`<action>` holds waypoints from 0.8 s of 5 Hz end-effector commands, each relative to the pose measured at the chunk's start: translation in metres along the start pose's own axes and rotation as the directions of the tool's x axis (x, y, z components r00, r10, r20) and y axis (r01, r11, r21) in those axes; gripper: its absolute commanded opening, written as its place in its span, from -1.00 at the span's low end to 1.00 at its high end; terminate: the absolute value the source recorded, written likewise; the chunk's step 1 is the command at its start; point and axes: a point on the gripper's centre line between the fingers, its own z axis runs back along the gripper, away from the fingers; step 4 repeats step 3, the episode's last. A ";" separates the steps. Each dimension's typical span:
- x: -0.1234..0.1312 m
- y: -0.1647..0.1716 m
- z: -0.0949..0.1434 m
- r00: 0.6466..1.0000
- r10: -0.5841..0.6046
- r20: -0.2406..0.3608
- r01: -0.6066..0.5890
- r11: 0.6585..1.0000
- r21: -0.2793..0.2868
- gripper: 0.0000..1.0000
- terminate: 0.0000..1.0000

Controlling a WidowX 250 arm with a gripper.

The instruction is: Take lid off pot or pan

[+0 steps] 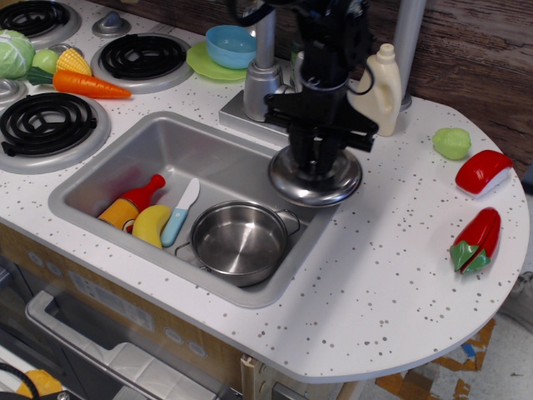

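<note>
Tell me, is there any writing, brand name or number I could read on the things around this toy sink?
None can be read.
The dark can behind the faucet is almost hidden, and any label on it is illegible.
The cream bottle shows a plain side.
The lid, the pot and the counter carry no markings.
</note>
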 end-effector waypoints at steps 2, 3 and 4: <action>0.031 -0.019 0.017 0.995 -0.011 0.101 0.019 0.996 -0.082 1.00 -1.00; 0.031 -0.019 0.017 0.995 -0.011 0.101 0.019 0.996 -0.082 1.00 1.00; 0.031 -0.019 0.017 0.995 -0.011 0.101 0.019 0.996 -0.082 1.00 1.00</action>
